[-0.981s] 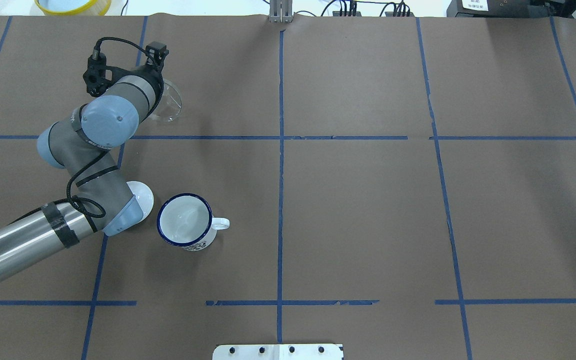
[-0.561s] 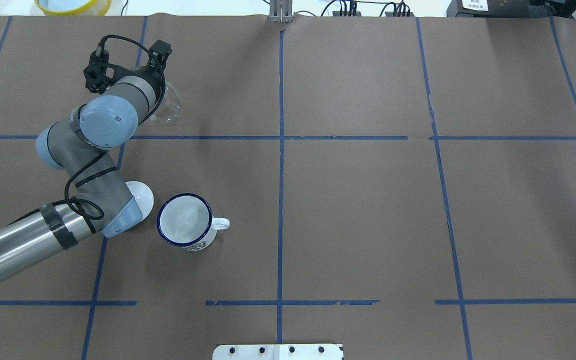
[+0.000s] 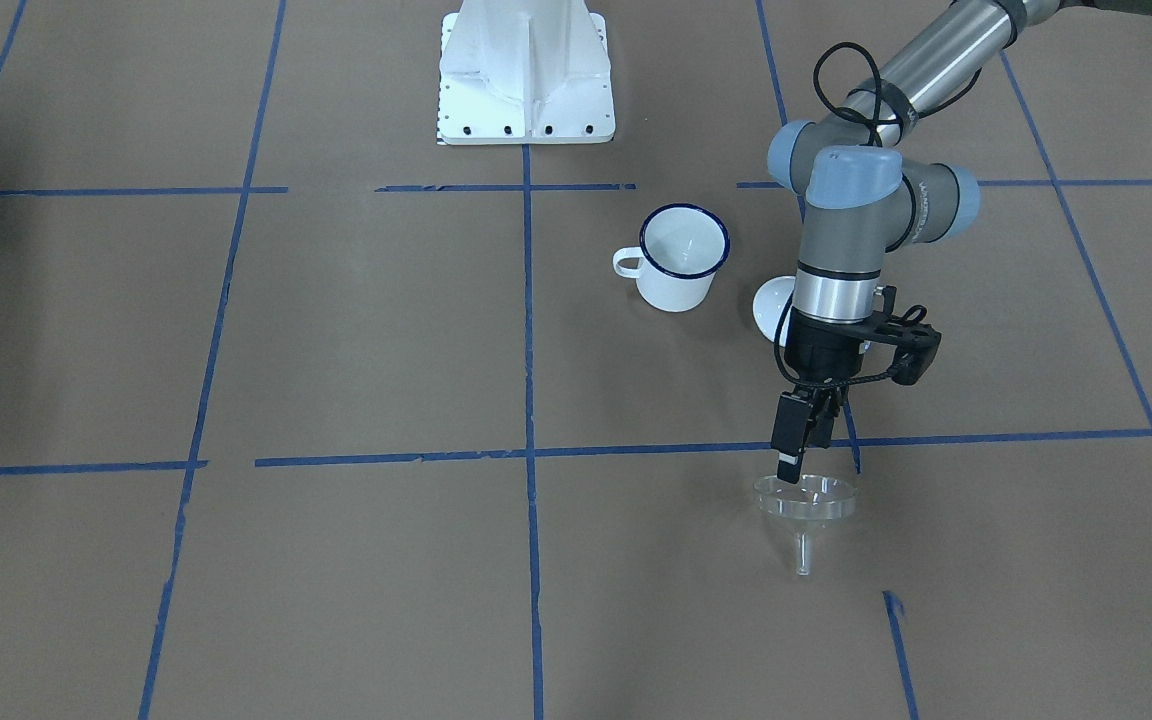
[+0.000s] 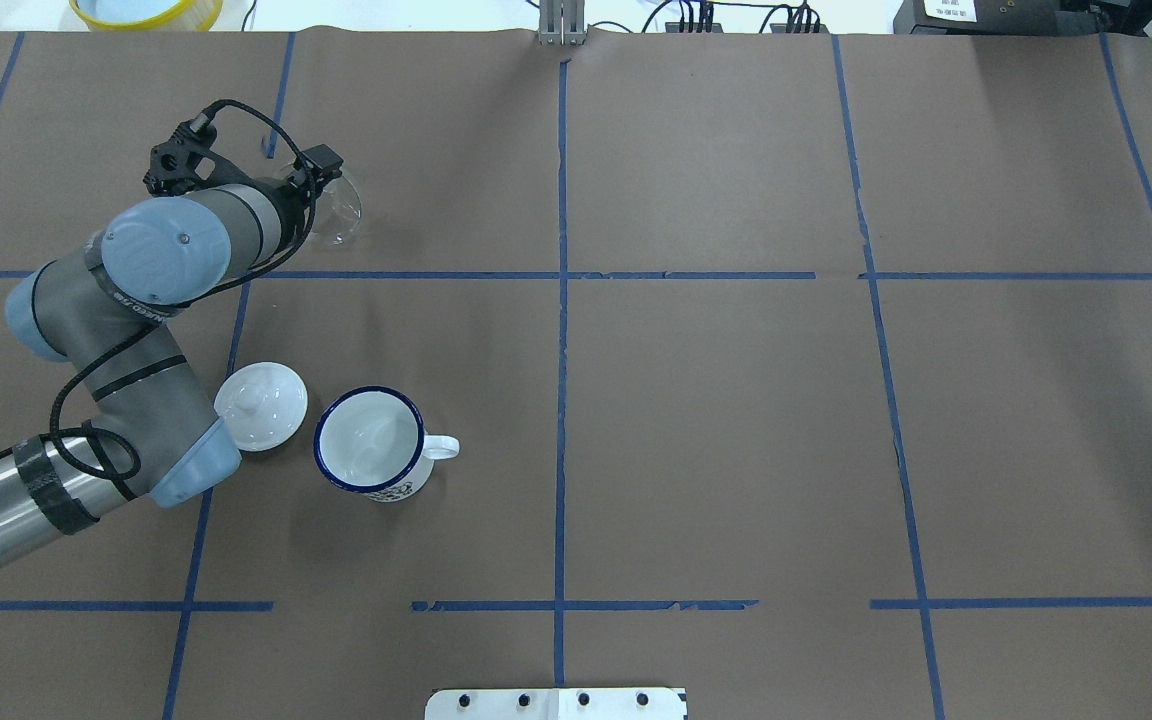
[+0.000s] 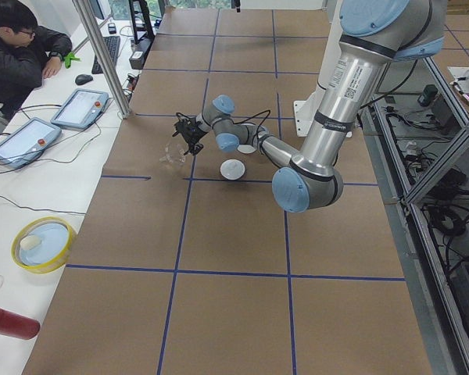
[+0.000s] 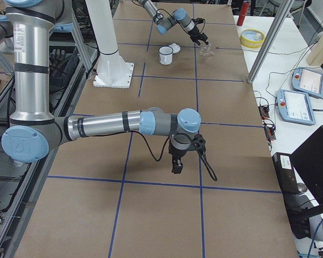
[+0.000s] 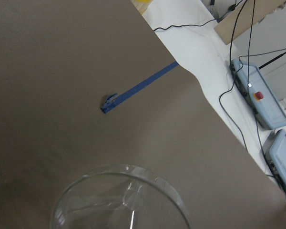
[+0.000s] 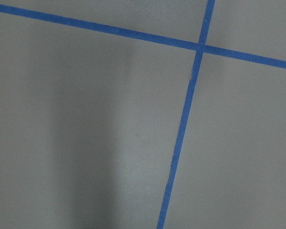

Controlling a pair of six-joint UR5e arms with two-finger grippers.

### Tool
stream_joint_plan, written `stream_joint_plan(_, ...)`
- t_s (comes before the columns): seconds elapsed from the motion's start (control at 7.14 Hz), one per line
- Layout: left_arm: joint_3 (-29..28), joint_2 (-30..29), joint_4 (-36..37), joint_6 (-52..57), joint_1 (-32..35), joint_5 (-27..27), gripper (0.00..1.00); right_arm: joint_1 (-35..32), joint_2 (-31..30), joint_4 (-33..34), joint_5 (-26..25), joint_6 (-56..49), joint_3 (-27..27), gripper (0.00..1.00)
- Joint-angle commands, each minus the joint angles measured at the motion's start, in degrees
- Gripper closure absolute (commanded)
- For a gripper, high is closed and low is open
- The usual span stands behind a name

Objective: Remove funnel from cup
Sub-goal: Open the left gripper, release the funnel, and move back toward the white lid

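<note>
The clear funnel (image 3: 804,498) lies on its side on the table, well away from the cup, and shows in the overhead view (image 4: 338,207) and the left wrist view (image 7: 121,200). My left gripper (image 3: 789,468) is open by the funnel's rim. The cup (image 3: 681,258), a white mug with a dark blue rim, stands empty on the table (image 4: 371,442). My right gripper (image 6: 176,165) hangs over bare table far from both; I cannot tell if it is open or shut.
A white knobbed lid (image 4: 261,405) lies just left of the cup. The robot's white base plate (image 3: 526,80) is in front of the cup, to the right. A yellow bowl (image 4: 146,10) and an operator (image 5: 19,47) are beyond the table's far edge.
My left arm's elbow and wrist have swung to the overhead view's left, uncovering the white lid. The funnel stays in nearly the same spot, not held.
</note>
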State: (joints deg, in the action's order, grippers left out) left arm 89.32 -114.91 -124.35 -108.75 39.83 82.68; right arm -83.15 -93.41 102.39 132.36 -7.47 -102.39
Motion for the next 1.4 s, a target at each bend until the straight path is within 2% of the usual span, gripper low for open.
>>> stream_joint_plan(0.0, 10.0, 1.4, 13.5, 9.7, 0.1, 8.0, 0.0, 0.0, 0.0, 0.0, 0.0, 0.0, 0.0, 0.0)
stream_joint_plan(0.28, 13.8, 2.4, 23.1, 23.9, 0.7, 15.7, 0.0, 0.0, 0.0, 0.0, 0.0, 0.0, 0.0, 0.0)
stream_joint_plan(0.42, 16.8, 7.5, 22.5, 31.0, 0.8, 18.6, 0.0, 0.0, 0.0, 0.0, 0.0, 0.0, 0.0, 0.0)
stream_joint_plan(0.56, 19.2, 11.3, 21.4, 33.8, 0.8, 19.2, 0.0, 0.0, 0.0, 0.0, 0.0, 0.0, 0.0, 0.0)
stream_joint_plan(0.7, 19.7, 13.3, 20.6, 33.9, 0.7, 19.8, 0.0, 0.0, 0.0, 0.0, 0.0, 0.0, 0.0, 0.0)
stream_joint_plan(1.26, 18.7, 13.4, 20.6, 33.9, -1.6, 23.2, 0.0, 0.0, 0.0, 0.0, 0.0, 0.0, 0.0, 0.0)
